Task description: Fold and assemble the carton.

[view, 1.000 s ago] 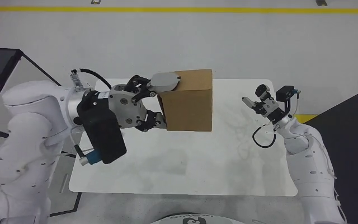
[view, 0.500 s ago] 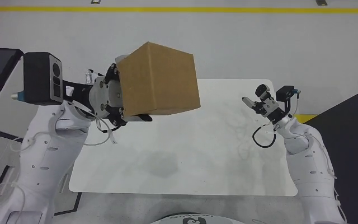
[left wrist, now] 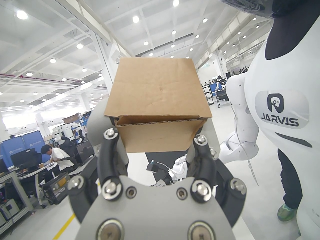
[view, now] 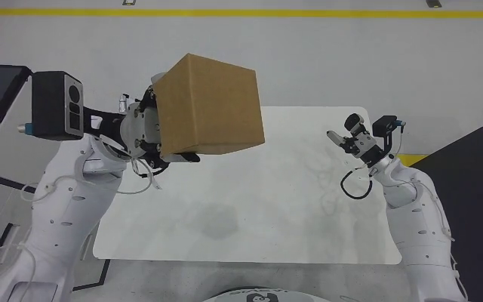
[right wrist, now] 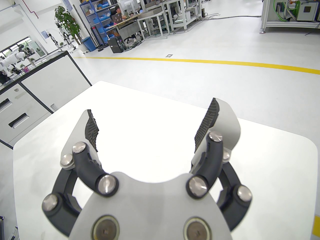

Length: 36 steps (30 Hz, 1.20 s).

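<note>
Carton [view: 211, 106] held clear of table [view: 302, 219], upper left-centre of top view, clamped between left gripper [left wrist: 155, 136] fingers. Right gripper [right wrist: 152, 118] spread wide, empty, at right of frame.

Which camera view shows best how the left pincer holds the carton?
The left wrist view: the left pincer grips the carton by two opposite sides, near its flap. The top view shows the carton's closed faces.

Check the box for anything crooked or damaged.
The box hangs tilted in the left gripper, raised above the table. In the left wrist view, a flap at its gripped end sits slightly askew, leaving a gap with raw cardboard edge showing. No tears visible.
</note>
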Available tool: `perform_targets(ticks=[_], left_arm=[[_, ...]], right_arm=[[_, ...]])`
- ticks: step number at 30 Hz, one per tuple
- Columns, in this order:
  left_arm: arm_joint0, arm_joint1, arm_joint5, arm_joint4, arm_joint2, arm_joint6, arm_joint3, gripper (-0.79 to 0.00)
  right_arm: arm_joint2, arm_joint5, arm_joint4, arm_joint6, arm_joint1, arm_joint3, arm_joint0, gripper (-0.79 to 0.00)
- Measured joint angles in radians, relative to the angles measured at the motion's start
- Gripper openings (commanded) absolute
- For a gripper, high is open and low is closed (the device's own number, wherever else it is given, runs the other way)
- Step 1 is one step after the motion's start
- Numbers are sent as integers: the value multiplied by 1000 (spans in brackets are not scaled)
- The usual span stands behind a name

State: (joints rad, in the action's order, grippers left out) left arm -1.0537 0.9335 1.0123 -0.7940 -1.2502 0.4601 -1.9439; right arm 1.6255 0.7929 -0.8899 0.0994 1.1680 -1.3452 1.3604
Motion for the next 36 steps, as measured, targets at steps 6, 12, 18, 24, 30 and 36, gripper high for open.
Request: perform_targets(ticks=[6,12,18,24,30,36], left_arm=[[6,-10,0,-14,3,1,6,-785],[20,-40,0,-121,-20,-168,37,-785],[10,-76,0,-144,-29,-304,61,-785],[11,-78,0,-145,-31,-311,63,-785],[9,-68,-10,-203,37,-378,84,-785],[87,-32,-8,-278,168,-326,225,-785]], right_arm=[[0,0,0,0,0,0,0,0],[0,0,0,0,0,0,0,0],[0,0,0,0,0,0,0,0],[0,0,0,0,0,0,0,0],[0,0,0,0,0,0,0,0],[0,0,0,0,0,0,0,0]])
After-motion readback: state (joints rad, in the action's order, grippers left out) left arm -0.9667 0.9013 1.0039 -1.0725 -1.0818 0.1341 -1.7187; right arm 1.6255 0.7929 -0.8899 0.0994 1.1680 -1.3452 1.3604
